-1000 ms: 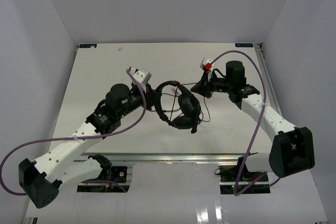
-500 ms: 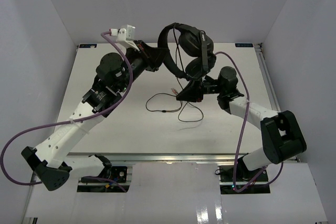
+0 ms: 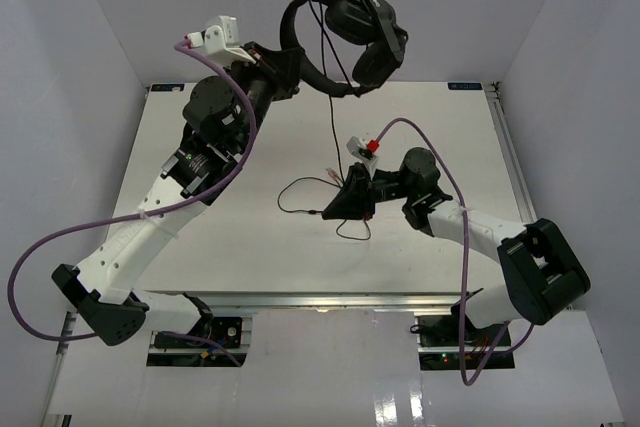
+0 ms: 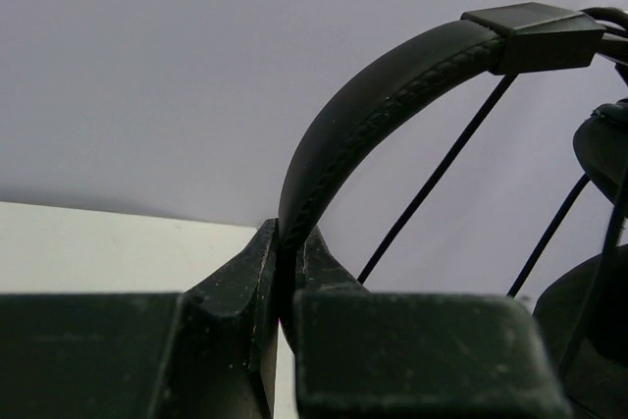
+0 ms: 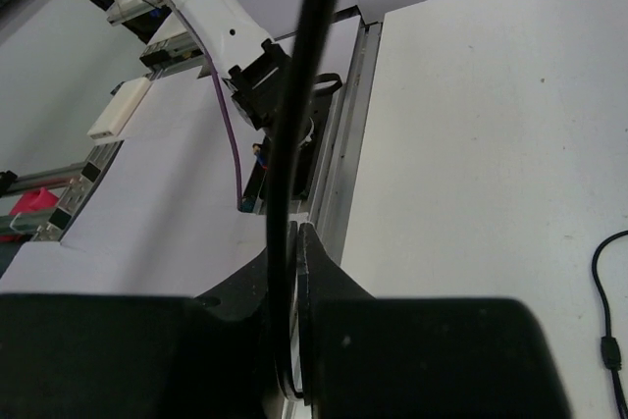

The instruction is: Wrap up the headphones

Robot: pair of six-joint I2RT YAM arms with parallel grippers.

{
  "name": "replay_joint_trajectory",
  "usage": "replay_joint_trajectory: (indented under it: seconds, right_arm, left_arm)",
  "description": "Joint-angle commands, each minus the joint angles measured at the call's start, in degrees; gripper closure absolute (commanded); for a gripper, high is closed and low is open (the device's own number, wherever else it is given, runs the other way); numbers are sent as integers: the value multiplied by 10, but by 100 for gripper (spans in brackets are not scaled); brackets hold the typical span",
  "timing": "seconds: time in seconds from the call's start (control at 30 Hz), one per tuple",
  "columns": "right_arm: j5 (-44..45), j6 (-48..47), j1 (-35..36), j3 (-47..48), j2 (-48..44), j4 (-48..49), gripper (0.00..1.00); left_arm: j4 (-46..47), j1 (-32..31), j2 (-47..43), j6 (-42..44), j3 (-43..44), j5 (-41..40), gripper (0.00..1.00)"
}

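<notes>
The black headphones (image 3: 350, 22) hang in the air above the back of the table. My left gripper (image 3: 290, 72) is shut on their curved headband (image 4: 392, 95), which rises out of the jaws (image 4: 287, 242) in the left wrist view. Both earcups dangle at the right. The thin black cable (image 3: 331, 132) drops straight to the table and ends in loose loops (image 3: 300, 187) beside a small pale plug (image 3: 330, 173). Well above the table, my right gripper (image 3: 325, 212) is shut on the cable (image 5: 304, 95), which runs up out of its jaws (image 5: 294, 233).
White walls close in the white table (image 3: 450, 127) on three sides. An aluminium rail (image 3: 330, 302) runs along the near edge, with both arm bases on its near side. A thick purple arm cable (image 3: 445, 172) arcs over the right arm. Another bit of thin cable (image 5: 603, 282) lies on the tabletop.
The left arm has lifted the headphones high up toward the back wall. The right gripper has moved left along the cable, well above the table.
</notes>
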Motion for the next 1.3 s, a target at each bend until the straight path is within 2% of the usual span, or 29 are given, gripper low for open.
replay_joint_trajectory:
  seconds: [0.0,0.07,0.2,0.5,0.63,0.77,1.07,1.27]
  right_arm:
    - [30,-93,5,-27,-63,-70,92]
    - [39,-129,4,-26,-80,-119,92]
    - [56,-173,-3,-25,-99,-175,92]
    - [95,-268,-22,-11,-137,-298,92]
    - [130,-288,-33,0,-145,-336,92]
    - [141,-316,-34,4,-156,-351,92]
    - [165,-311,-59,1,-166,-351,92]
    - [134,-250,-98,-18,-175,-295,92]
  left_arm:
    - [17,0,-17,78,21,-184,100]
    - [9,7,-28,85,5,-201,100]
    - [-12,20,-55,68,-17,-186,100]
    - [-63,21,-79,84,10,-198,100]
    - [-92,21,-91,54,11,-175,100]
    - [-112,21,-95,45,12,-175,100]
    - [-151,21,-134,-6,-3,-153,100]
    - [-163,21,-148,-1,-9,-162,100]
